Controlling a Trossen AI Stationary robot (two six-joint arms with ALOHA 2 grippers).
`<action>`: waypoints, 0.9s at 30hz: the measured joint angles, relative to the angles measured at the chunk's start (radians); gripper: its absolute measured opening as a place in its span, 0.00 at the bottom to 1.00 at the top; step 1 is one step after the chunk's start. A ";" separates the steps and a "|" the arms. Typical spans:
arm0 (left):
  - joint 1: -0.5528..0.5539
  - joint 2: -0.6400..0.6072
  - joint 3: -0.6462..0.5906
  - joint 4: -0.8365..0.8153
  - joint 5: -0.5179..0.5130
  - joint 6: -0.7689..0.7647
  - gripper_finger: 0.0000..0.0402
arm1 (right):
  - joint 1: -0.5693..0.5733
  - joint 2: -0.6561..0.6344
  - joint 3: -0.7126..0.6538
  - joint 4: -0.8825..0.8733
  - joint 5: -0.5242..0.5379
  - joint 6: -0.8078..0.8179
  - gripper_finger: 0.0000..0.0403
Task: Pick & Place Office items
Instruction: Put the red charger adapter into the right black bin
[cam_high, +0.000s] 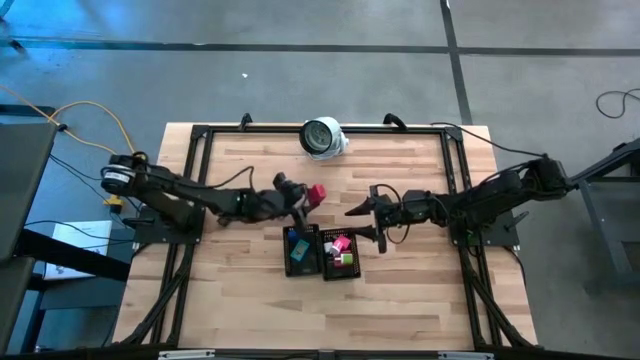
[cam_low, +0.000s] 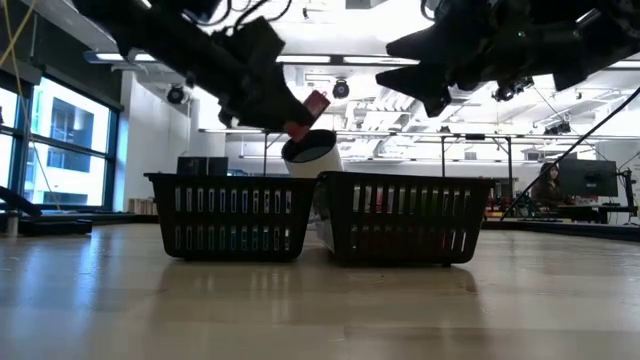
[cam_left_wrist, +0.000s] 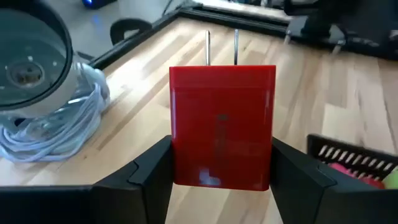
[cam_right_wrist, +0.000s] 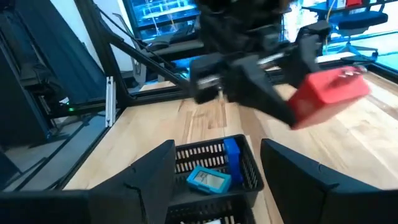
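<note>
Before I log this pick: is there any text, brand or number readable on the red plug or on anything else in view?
No text can be read in any view.
Red plug, held by the left gripper: faint embossed marks on its face, too blurred to read.
Blue item in the tray: a pale label or screen, too blurred to read.
White round device: no lettering visible.

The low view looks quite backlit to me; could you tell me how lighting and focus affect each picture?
Low view: bright ceiling lights leave both arms and the two black trays as silhouettes; only the red plug keeps colour. Left wrist view: the plug is sharp, the white cable coil soft. Right wrist view: the left gripper and plug look blurred. High view: evenly lit.
</note>
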 joint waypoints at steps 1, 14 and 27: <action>0.014 -0.003 -0.006 0.003 0.029 0.008 0.51 | 0.008 0.000 0.000 -0.003 0.021 0.002 0.55; -0.013 -0.005 -0.016 0.186 0.128 0.242 0.51 | 0.035 0.052 0.000 0.063 0.351 0.314 0.55; -0.079 0.058 -0.002 0.140 -0.111 0.331 0.51 | 0.030 0.250 0.213 0.015 0.295 0.396 0.55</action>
